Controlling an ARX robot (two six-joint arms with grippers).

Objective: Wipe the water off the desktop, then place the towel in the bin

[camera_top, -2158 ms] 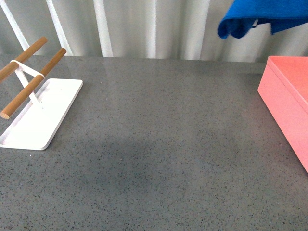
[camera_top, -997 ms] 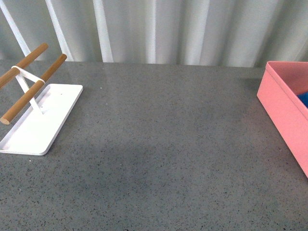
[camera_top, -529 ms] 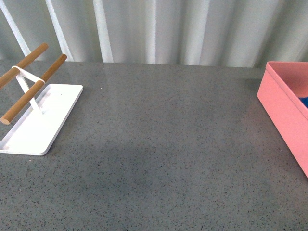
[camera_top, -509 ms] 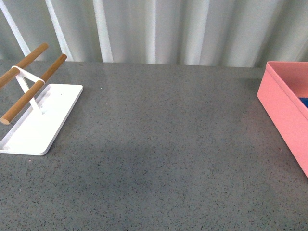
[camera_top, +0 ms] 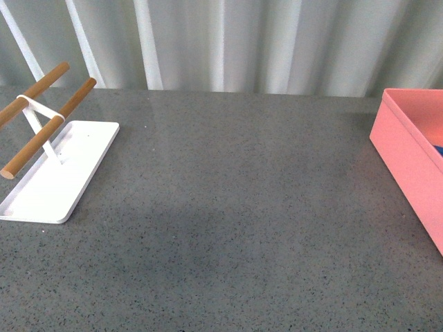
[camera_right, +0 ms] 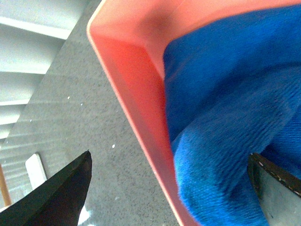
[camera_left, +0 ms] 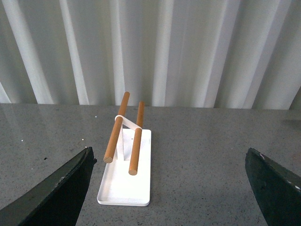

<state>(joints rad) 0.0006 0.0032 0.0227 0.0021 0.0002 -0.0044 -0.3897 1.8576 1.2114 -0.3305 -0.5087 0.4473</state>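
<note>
The blue towel [camera_right: 225, 103] lies bunched inside the salmon-pink bin [camera_right: 131, 70], pressed against its wall. My right gripper [camera_right: 169, 190] hovers open over the bin's rim, one finger above the grey desktop [camera_right: 70, 117] and the other above the towel, holding nothing. In the front view the bin [camera_top: 408, 159] stands at the right edge, with only a sliver of towel [camera_top: 438, 148] showing over its wall. No water spot shows on the speckled desktop [camera_top: 235, 207]. My left gripper [camera_left: 169, 188] is open and empty above the desktop. Neither arm shows in the front view.
A flat white tray [camera_top: 62, 173] carrying two wooden rods [camera_top: 48, 124] on a white stand sits at the desktop's left side; the left wrist view faces this tray [camera_left: 124, 188]. A corrugated white wall [camera_top: 221, 41] runs behind the desktop.
The towel, held high above the bin 2.2 s ago, has dropped into it. Since then its visible blue sliver has shrunk slightly.
</note>
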